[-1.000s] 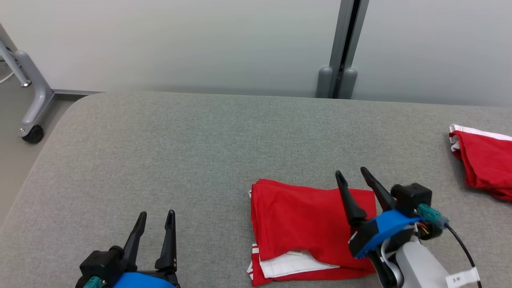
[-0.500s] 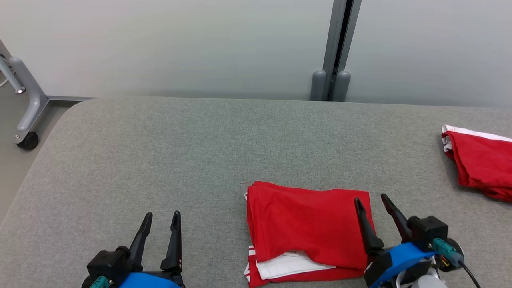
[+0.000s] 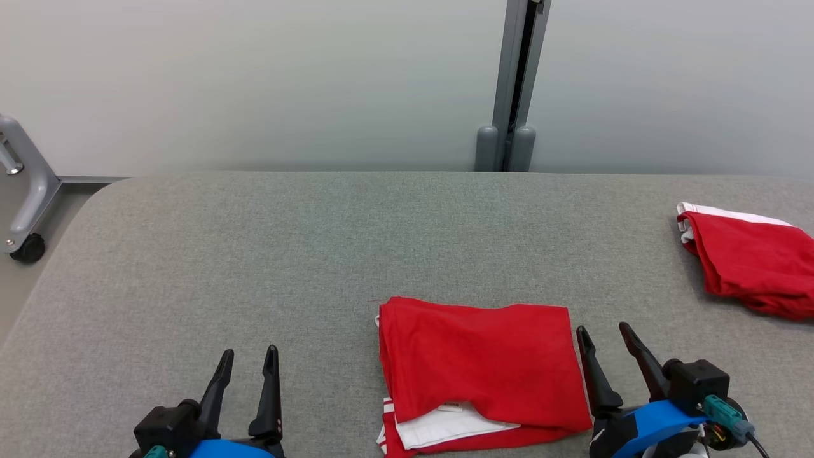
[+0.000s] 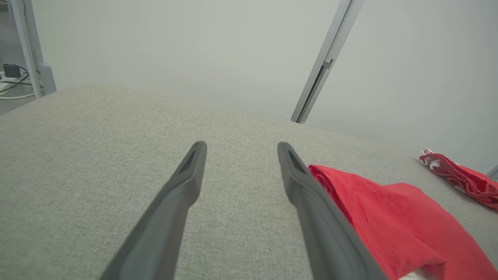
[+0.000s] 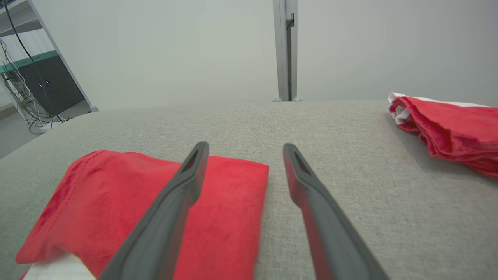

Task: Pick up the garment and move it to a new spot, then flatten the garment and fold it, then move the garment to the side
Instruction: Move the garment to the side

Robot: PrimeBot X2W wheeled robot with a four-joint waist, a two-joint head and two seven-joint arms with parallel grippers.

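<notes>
The folded red cloth garment with white trim (image 3: 477, 362) lies flat on the grey woven-fabric bench (image 3: 254, 254) as a soft, neat rectangle. The head view shows its white-striped under-layer and a small label at the near edge. The left wrist view catches just a sliver of that white at its bottom edge. The right wrist view adds a dark cabinet with trailing cables (image 5: 42, 89), off to the garment's left beyond the bench.

The left pincer (image 3: 250, 350) hovers well left of the garment, its long dark fingers spread wide and empty. The right pincer (image 3: 603, 327) stands just beside the garment's right edge, also wide, gripping nothing. It does not touch the cloth.

Further right of the garment lies a crumpled red-and-white cloth bundle (image 3: 750, 261), cut off by the frame. Behind the garment rises a smooth grey metal post (image 3: 512, 83).
</notes>
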